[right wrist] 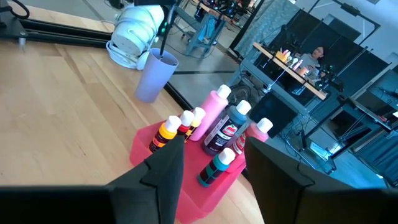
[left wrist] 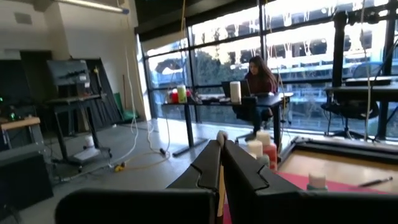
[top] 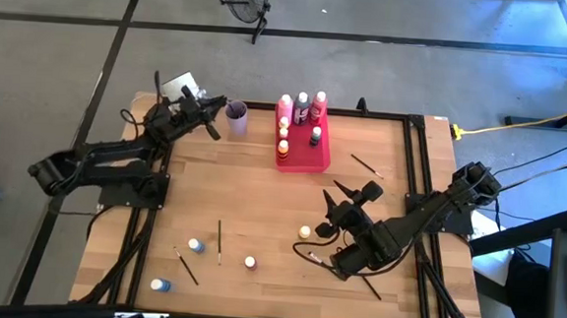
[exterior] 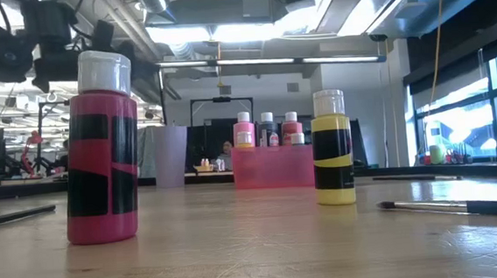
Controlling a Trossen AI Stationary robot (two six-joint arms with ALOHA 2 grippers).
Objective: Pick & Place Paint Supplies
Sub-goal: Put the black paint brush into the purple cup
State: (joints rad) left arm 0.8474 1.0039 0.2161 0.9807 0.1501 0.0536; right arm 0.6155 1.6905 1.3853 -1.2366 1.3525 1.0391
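Observation:
My left gripper (top: 215, 115) is at the far left of the table, right beside the lilac cup (top: 236, 118), shut on a thin dark paintbrush (right wrist: 163, 38). My right gripper (top: 352, 193) hovers open near the table's middle right, pointing at the pink-red tray (top: 315, 157) and touching nothing. The tray holds several paint bottles (right wrist: 219, 127) standing upright. A yellow bottle (top: 305, 232), a pink-red one (top: 250, 262) and two blue ones (top: 195, 244) stand on the table. Loose brushes (top: 219, 242) lie flat among them. My left gripper pinches the thin paintbrush between its two fingers (left wrist: 208, 168), coming from the table's left. One pale end (left wrist: 221, 134) sticks out past the fingers. The brush hangs upright, lifted off the table, and its lower end (right wrist: 161, 53) reaches the lilac cup's mouth.
Black rails frame the table's far edge and right side (top: 414, 157). A brush (top: 365, 164) lies to the right of the tray, and others (top: 312, 256) lie under my right arm. In the low view the pink-red bottle (exterior: 100, 149) and the yellow bottle (exterior: 331, 146) stand close. People sit in the room beyond the table.

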